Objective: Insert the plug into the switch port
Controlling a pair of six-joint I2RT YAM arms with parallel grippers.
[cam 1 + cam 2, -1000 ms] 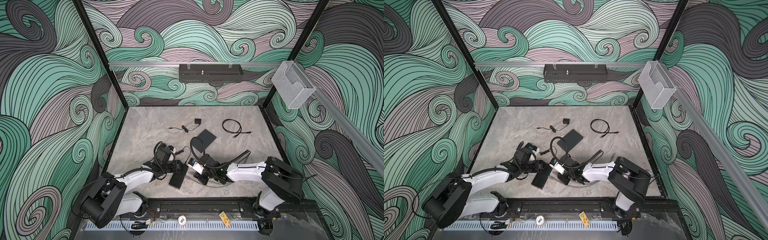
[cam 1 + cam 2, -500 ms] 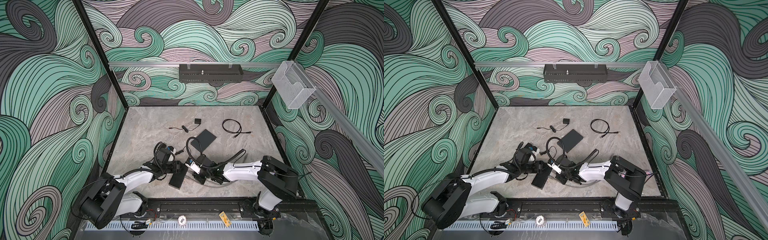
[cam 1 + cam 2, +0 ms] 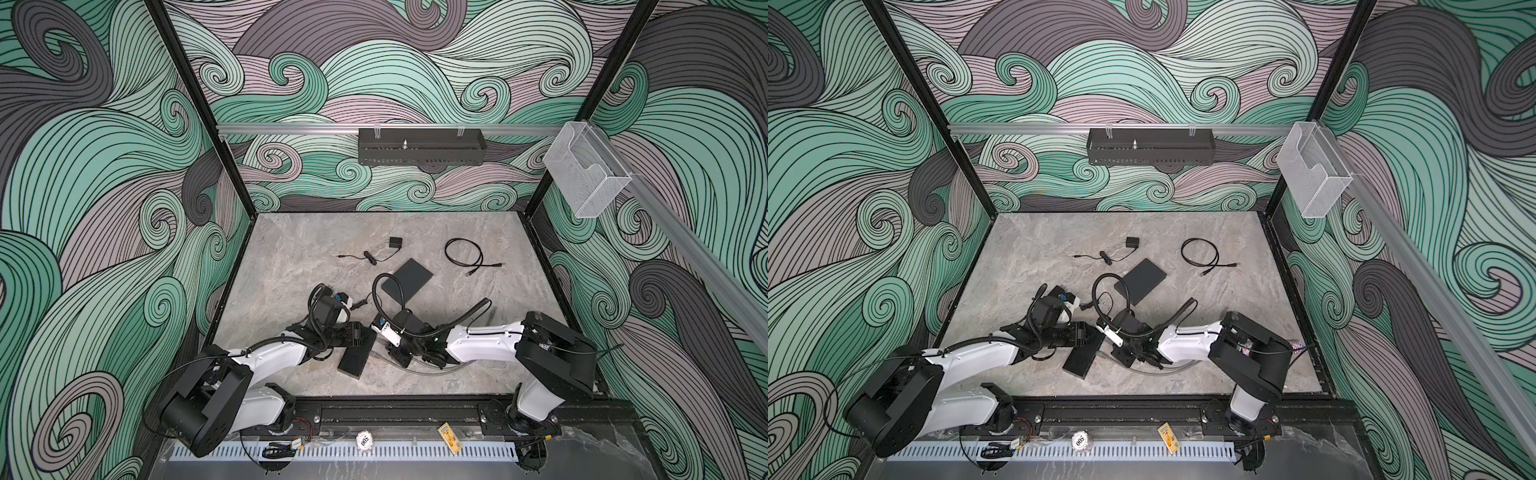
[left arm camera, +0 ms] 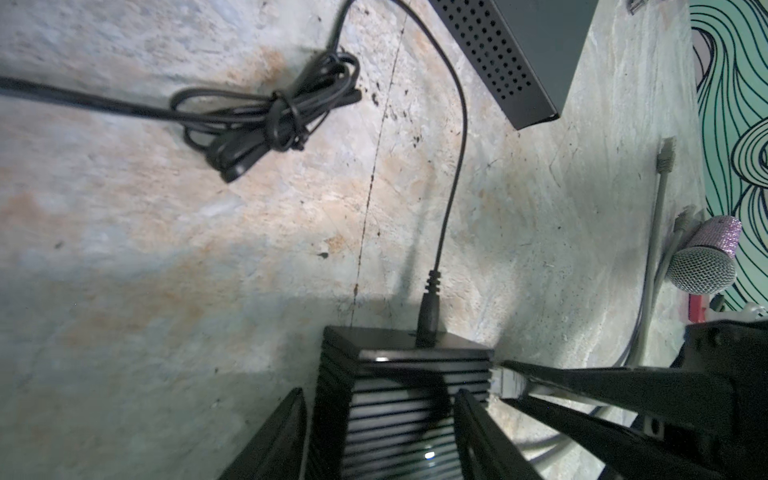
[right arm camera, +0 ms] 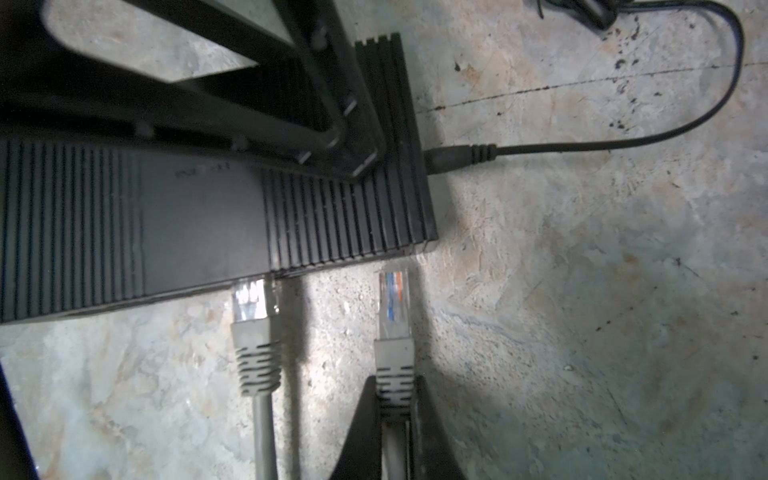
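The switch (image 3: 353,359) (image 3: 1081,359) is a long black ribbed box lying on the stone floor. My left gripper (image 3: 361,334) (image 4: 379,392) is shut across its far end, one finger on each long side of the switch (image 4: 399,415). My right gripper (image 3: 382,352) (image 5: 395,382) is shut on the grey boot of the plug (image 5: 394,299). The plug's clear tip points at the port side of the switch (image 5: 199,224), just short of it near the corner. In the left wrist view the plug (image 4: 509,380) sits right against that side.
A second grey plug (image 5: 249,303) sits in a port further along. A black power lead (image 4: 428,316) enters the switch's end. A flat black box (image 3: 407,280), an adapter (image 3: 395,242), a looped black cable (image 3: 463,253) and a glittery microphone (image 4: 706,257) lie around.
My right arm has slid a little to the left, bringing the plug closer to the switch. The left gripper and the switch have stayed where they were.
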